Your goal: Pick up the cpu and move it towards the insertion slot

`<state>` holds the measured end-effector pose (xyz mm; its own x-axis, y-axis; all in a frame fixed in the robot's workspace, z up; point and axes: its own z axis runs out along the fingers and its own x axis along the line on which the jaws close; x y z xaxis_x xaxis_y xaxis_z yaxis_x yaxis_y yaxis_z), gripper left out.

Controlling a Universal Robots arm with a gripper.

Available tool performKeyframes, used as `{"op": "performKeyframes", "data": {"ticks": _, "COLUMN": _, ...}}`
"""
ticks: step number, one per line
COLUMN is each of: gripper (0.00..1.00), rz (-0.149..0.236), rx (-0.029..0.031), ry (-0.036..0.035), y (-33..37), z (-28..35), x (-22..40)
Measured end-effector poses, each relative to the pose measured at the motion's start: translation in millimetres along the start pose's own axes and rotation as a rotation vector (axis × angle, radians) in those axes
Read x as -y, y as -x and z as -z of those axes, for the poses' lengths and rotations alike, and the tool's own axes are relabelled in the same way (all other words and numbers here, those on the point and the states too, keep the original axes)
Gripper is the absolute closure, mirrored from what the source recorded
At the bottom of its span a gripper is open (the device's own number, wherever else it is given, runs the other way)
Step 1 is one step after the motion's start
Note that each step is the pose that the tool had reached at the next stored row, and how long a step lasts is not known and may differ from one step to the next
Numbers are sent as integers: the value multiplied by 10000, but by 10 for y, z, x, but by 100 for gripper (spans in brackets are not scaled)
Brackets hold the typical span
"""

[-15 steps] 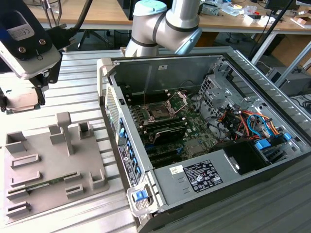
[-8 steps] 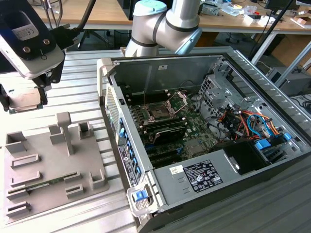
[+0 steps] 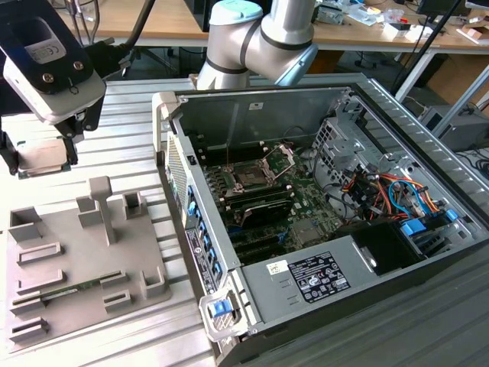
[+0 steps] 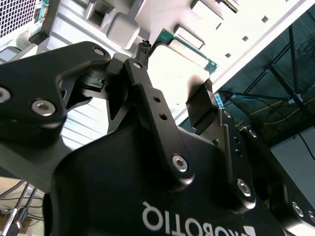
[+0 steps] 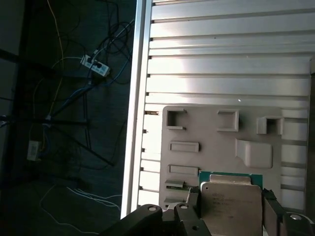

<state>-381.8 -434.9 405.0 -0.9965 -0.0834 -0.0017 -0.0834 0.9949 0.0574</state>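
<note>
cpu (image 5: 230, 209) top: silvery metal; tray (image 5: 211, 157): matt plast.

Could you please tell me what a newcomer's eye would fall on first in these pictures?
The open computer case on the exterior view's right stands out first, its insertion slot uncovered inside. On that view's left, the end effector is shut on the cpu, held above the grey tray.

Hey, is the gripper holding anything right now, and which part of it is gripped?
The cpu, pinched by two opposite edges between the fingers of the gripper.
</note>
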Motion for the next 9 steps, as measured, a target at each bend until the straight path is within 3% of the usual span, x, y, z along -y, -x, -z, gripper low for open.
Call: {"op": "performKeyframes", "data": {"ticks": 9, "gripper": 45, "rz": -1, "rx": -1, "ry": 1, "y": 38, "z": 0, "x": 3}}
